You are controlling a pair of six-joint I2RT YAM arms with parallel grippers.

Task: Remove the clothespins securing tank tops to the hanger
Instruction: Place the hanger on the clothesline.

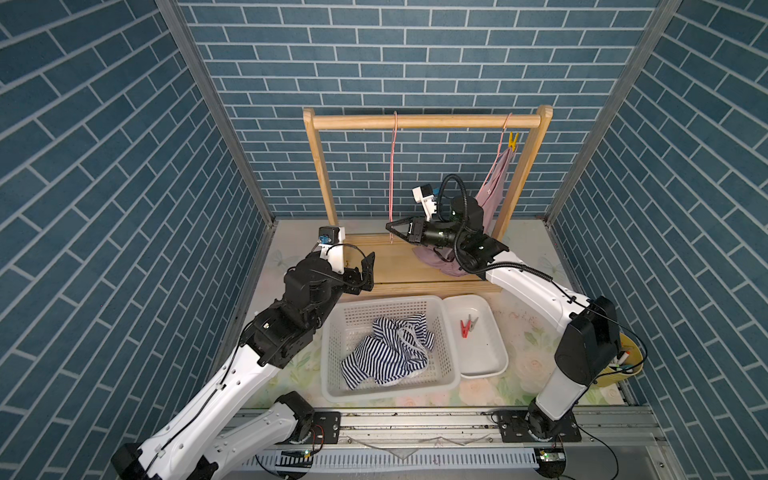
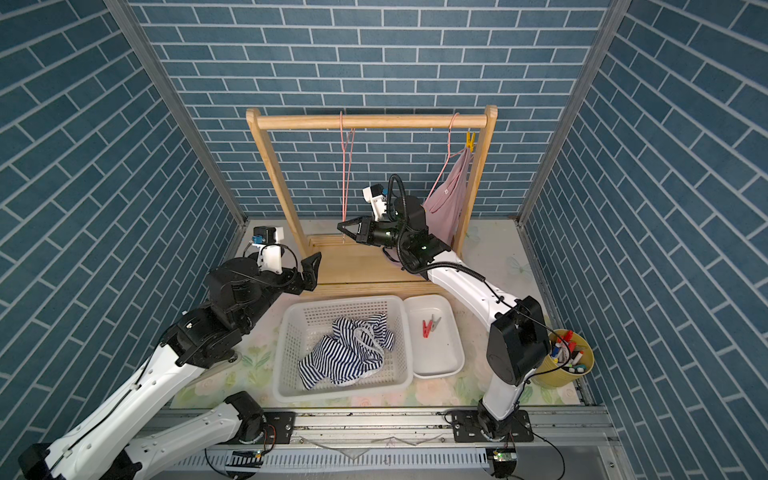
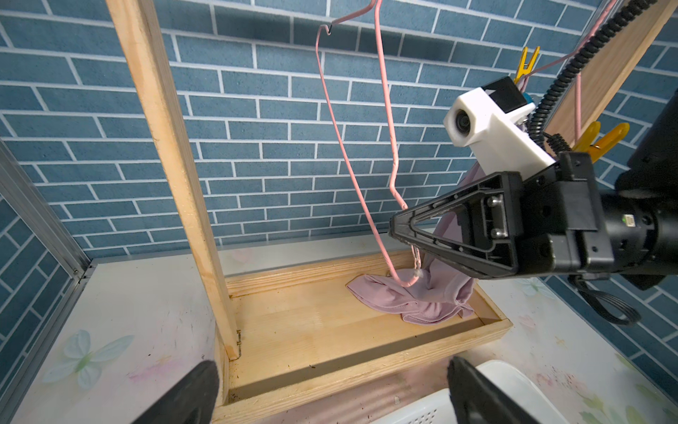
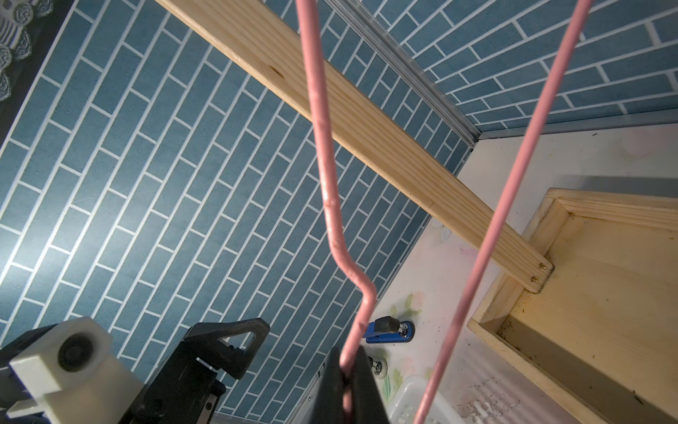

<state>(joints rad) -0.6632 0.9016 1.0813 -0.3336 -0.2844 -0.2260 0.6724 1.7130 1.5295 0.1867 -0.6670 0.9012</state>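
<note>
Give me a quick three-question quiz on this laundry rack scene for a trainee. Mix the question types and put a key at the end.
1. Multiple choice: where does the striped tank top lie?
A) in the white basket
B) over the wooden rail
C) on the bare table
2. True or false: the left pincer is shut.
3. Fill the gap: the right pincer is shut on the empty pink ____.

Key
1. A.
2. False: it stands open and holds nothing.
3. hanger; the right wrist view shows its wire running between the fingers.
</note>
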